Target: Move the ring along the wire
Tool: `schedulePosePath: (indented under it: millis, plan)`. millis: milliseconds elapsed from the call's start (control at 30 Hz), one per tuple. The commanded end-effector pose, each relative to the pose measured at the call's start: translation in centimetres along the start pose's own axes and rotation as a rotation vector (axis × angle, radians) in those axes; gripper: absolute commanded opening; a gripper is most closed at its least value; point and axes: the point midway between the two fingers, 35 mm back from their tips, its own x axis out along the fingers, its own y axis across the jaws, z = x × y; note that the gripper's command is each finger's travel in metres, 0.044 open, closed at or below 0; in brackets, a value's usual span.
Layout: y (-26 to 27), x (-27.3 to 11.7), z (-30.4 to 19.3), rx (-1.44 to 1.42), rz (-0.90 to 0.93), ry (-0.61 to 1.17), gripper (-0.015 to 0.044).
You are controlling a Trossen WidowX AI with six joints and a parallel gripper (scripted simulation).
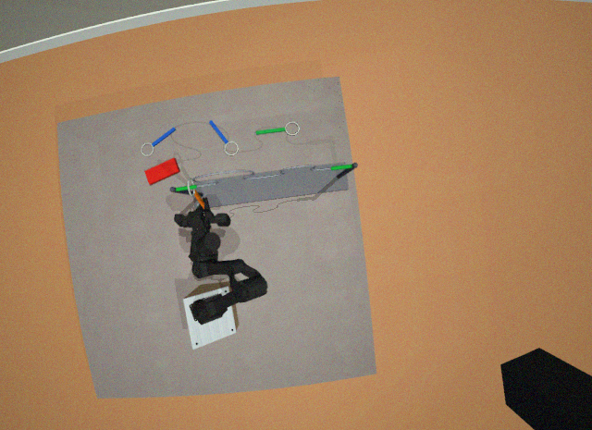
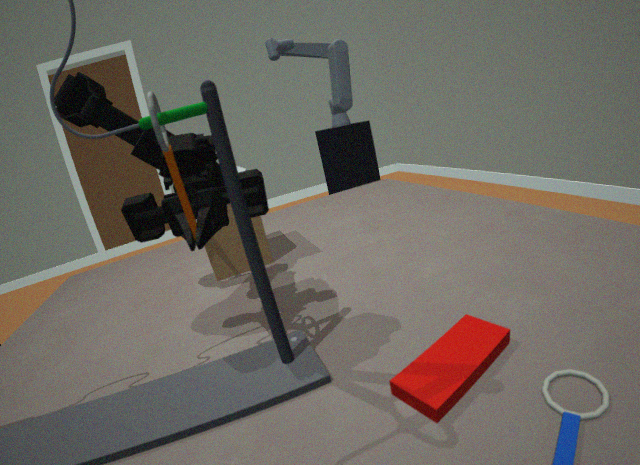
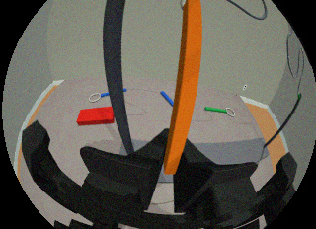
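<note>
The pale ring [image 2: 163, 138] is around the green wire part [image 1: 180, 189] [image 2: 185, 112] beside the near post [image 2: 249, 238] [image 3: 115, 51], close to that part's inner end. Its orange handle [image 1: 199, 199] [image 2: 179, 186] [image 3: 188, 81] slants down from it. My gripper [image 1: 204, 206] [image 2: 195, 243] [image 3: 170, 133] is shut on the handle's lower end, below the wire. The grey wire [image 2: 93, 136] starts just beyond the ring and curves upward. The other green part [image 1: 340, 167] is beside the far post [image 1: 354, 165]. Whether the ring touches the green part is unclear.
A dark grey base [image 1: 287, 184] [image 2: 155, 403] lies under the wire. A red block [image 1: 162, 171] [image 2: 454, 364] [image 3: 96, 115] lies behind the near post. Two blue-handled rings and a green-handled ring [image 1: 270, 131] [image 3: 216, 110] lie farther back.
</note>
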Motion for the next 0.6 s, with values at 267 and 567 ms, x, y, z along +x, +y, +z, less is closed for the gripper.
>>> schedulePosePath:
  millis: [267,567]
  plan:
    - [0.2,0.6,-1.5,0.005,-0.001,0.0,-0.015]
    - [0.2,0.6,-1.5,0.005,-0.001,0.0,-0.015]
